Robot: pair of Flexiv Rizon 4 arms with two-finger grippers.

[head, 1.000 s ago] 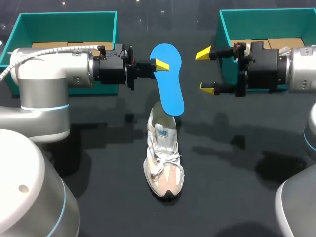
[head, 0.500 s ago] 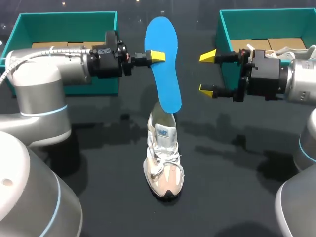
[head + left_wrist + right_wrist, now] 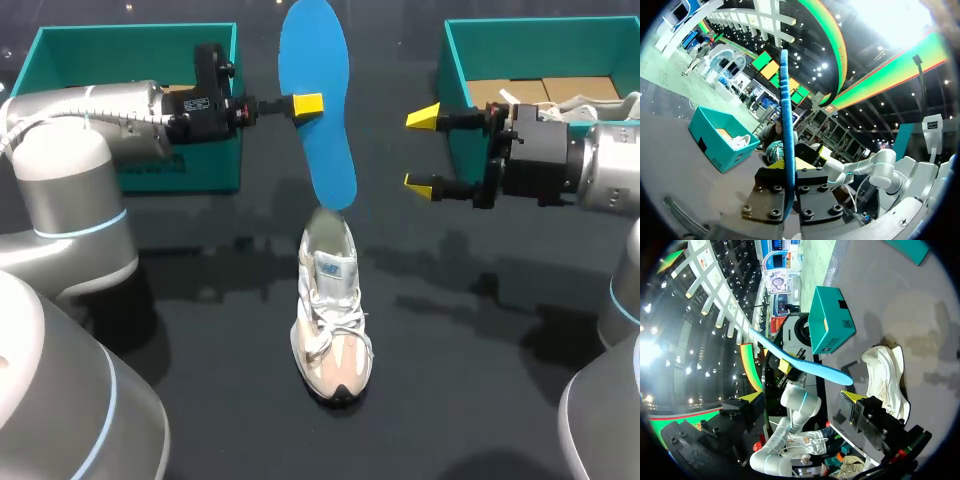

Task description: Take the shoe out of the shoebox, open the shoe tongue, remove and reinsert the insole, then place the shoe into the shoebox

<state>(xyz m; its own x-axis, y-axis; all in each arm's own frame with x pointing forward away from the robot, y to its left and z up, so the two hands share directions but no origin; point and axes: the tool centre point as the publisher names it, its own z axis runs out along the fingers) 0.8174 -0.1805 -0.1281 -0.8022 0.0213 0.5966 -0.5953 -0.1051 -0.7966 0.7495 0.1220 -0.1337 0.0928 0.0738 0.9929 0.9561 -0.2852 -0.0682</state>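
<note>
Holding the blue insole [image 3: 322, 130] pinched edge-on between its closed fingers, the left hand [image 3: 305, 103] reaches in level from the left, above the far middle of the bench [image 3: 200, 330]. The insole's lower end is in the air, clear of the shoe [image 3: 331, 310]; it only looks next to the heel opening from above. The shoe stands on the bench, toe toward the near edge. The right hand [image 3: 424, 150], fingers spread wide and empty, points left before the right shoebox [image 3: 520, 25]. The left shoebox [image 3: 130, 32] lies far left.
</note>
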